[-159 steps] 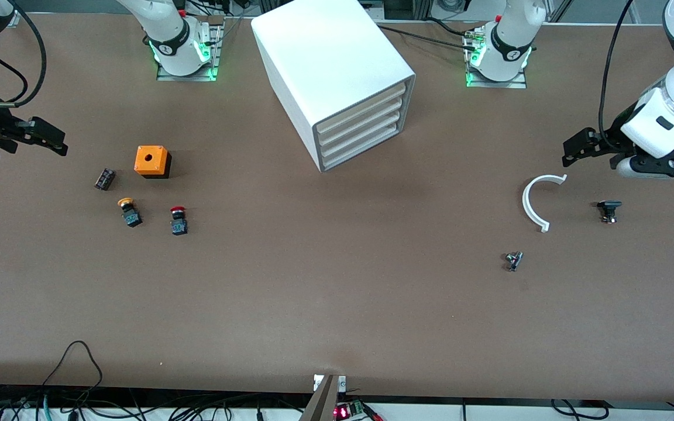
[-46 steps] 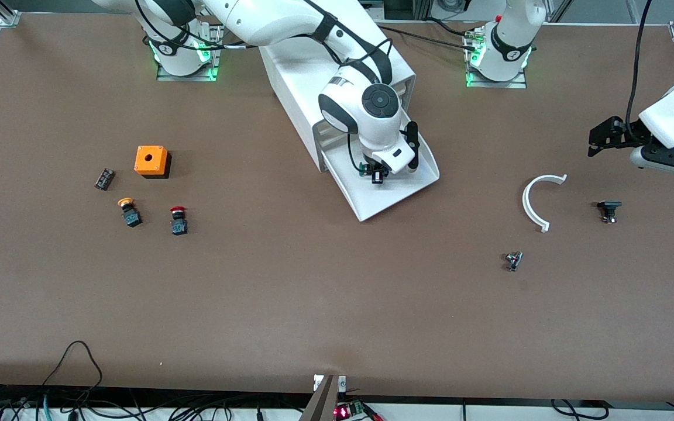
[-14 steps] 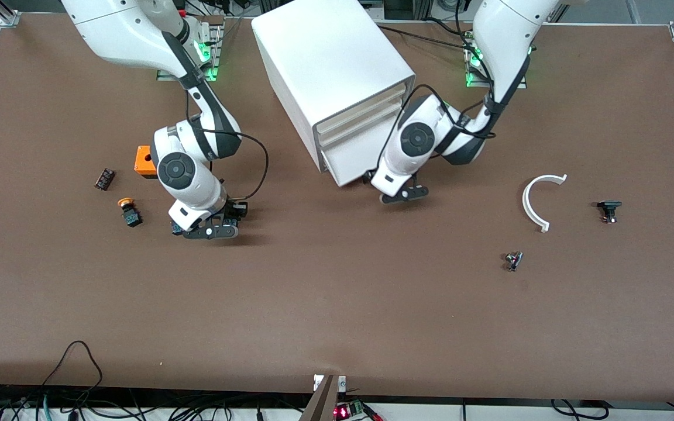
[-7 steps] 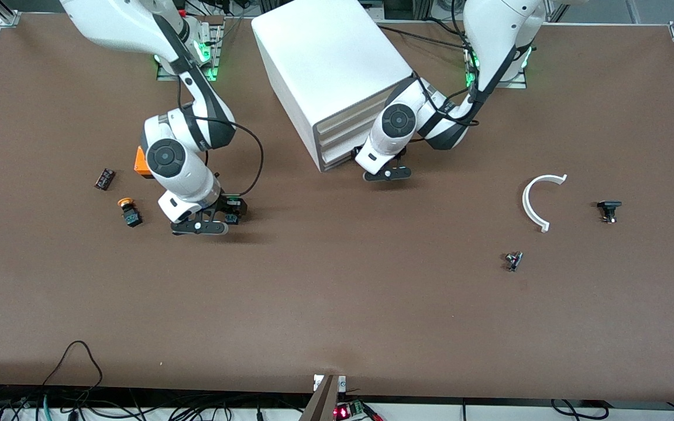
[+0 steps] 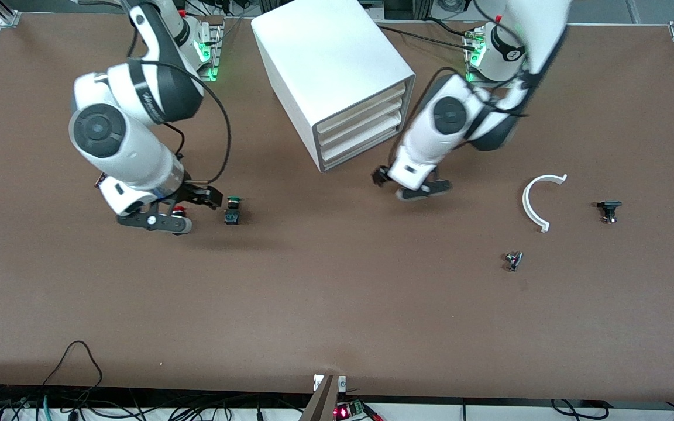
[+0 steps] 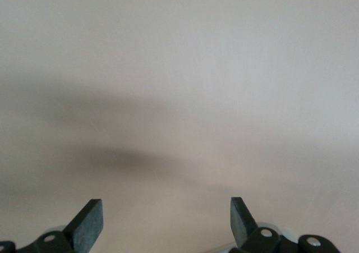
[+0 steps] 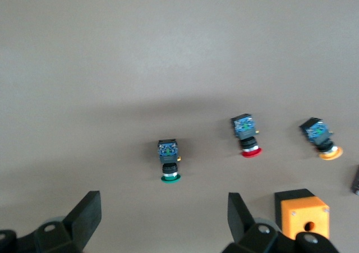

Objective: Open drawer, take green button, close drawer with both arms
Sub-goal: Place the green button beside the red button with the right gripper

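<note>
The lowest drawer [image 5: 361, 153] of the white cabinet [image 5: 337, 64] is pushed in flush, like the three above it. The green-capped button [image 5: 232, 210] lies on the table toward the right arm's end, nearer the front camera than the cabinet; it also shows in the right wrist view [image 7: 170, 162]. My right gripper [image 5: 199, 199] [image 7: 162, 222] is open and empty, in the air just beside the button. My left gripper [image 5: 408, 182] [image 6: 166, 222] is open and empty, over bare table in front of the drawers.
A red-capped button [image 7: 247, 135], a yellow-capped button [image 7: 320, 138] and an orange box [image 7: 303, 214] lie by the right gripper. A white curved piece [image 5: 539, 202], a small black part [image 5: 608, 210] and a small metal part [image 5: 513, 260] lie toward the left arm's end.
The left gripper pushed the lowest drawer shut, then drew back from the cabinet. The right gripper let go of the green button on the table and rose away from it.
</note>
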Available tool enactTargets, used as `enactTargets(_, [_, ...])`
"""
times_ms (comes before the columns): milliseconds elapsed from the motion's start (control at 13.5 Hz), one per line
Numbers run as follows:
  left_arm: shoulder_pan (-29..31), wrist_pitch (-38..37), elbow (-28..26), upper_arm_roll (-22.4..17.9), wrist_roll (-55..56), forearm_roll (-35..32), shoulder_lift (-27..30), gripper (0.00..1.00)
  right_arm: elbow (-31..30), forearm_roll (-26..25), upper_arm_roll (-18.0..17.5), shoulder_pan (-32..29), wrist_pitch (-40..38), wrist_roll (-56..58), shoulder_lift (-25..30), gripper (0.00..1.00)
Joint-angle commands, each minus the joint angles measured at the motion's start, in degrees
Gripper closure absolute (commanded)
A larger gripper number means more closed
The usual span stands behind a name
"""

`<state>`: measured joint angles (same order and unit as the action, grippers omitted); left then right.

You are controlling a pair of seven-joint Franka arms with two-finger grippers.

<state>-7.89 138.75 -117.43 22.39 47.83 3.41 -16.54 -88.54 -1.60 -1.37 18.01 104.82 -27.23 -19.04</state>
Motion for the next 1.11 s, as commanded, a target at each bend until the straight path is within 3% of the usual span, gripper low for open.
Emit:
enactTargets(0, [3.05,-2.86,0.71,-3.73,-2.02,0.29,6.59,0.00,8.79,-0.68,-0.48,-2.88,-6.71,-0.55,-1.35,0.00])
enactTargets(222, [3.32,-12.85,4.74,-10.77,-17.37,0.37,11.61,0.00,14.96,-0.86,-1.09,-7.88,-13.65,0.16,-0.48,0.00])
enactTargets(444, [3.84,-25.68,10.80,-15.78,-30.03,0.28,15.39,0.00,13.57,-0.59,-1.35,-13.85,-14.81,7.67,3.65,0.00])
enactTargets(667, [4.20,-36.16,16.69,-20.35,-41.82,-0.59,17.07,0.00,10.24,-1.03,-0.48,-18.61,-17.71,24.44,6.73,0.00])
enactTargets(889, [4.46,-38.91,18.91,-20.98,-46.86,-5.43,18.74,0.00,9.00,-1.64,0.23,-18.80,-19.90,26.87,7.87,0.00])
enactTargets(1037, [4.55,-38.04,18.91,-20.98,-47.04,-5.43,18.48,0.00,1.48,-2.96,-0.12,-18.71,-17.39,26.52,13.56,0.00])
